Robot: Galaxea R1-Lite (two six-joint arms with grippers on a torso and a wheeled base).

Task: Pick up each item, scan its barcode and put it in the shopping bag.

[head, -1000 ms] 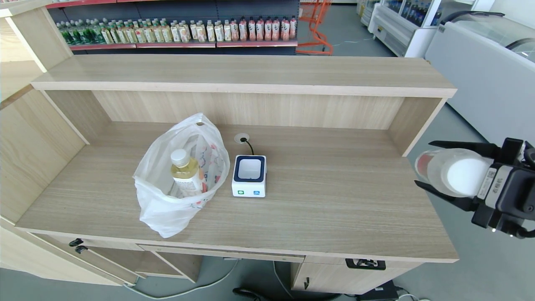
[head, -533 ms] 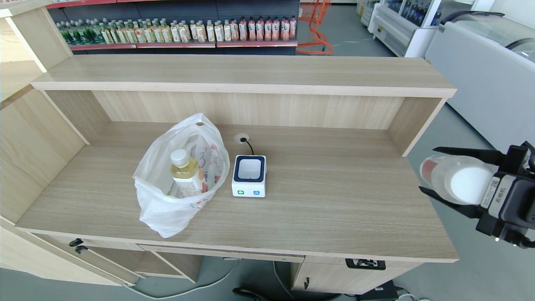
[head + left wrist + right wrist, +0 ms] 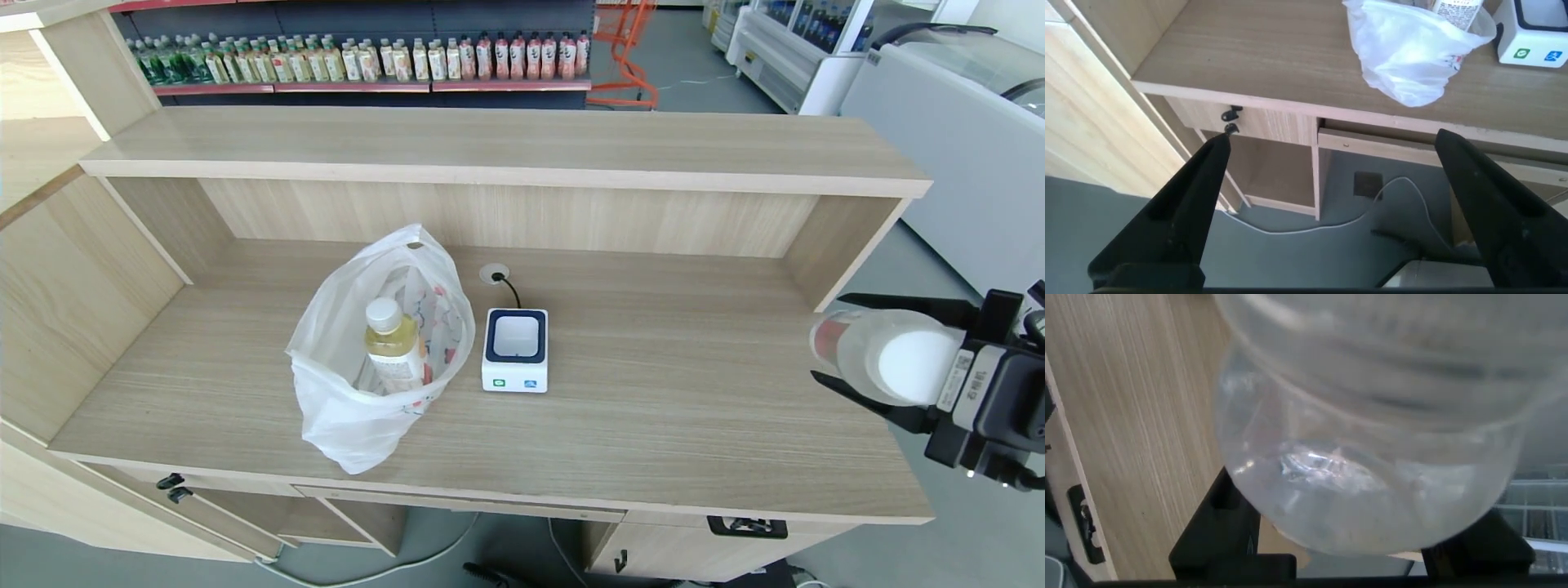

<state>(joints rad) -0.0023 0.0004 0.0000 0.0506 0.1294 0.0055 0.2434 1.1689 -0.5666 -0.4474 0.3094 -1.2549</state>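
At the right edge of the head view, about mid-height, the right gripper is clamped on a clear bottle, one black finger above it and one below. The bottle lies on its side, its long axis running roughly across the frame. A reddish end points left toward the counter and the other end sits back toward the wrist. It is held in the air just past the counter's right end, touching nothing else. In the right wrist view the bottle's clear rounded wall sits between the two dark fingers.

Left of centre on the counter stands a white plastic bag, its mouth open upward. Inside it a bottle of yellow drink stands upright, white cap up. Just right of the bag sits a small white scanner, its window facing up and a black cable running from its back to a hole in the counter.

The left gripper hangs above and out beyond the counter's front edge, its fingers spread wide apart and holding nothing. The bag shows beyond it on the counter.
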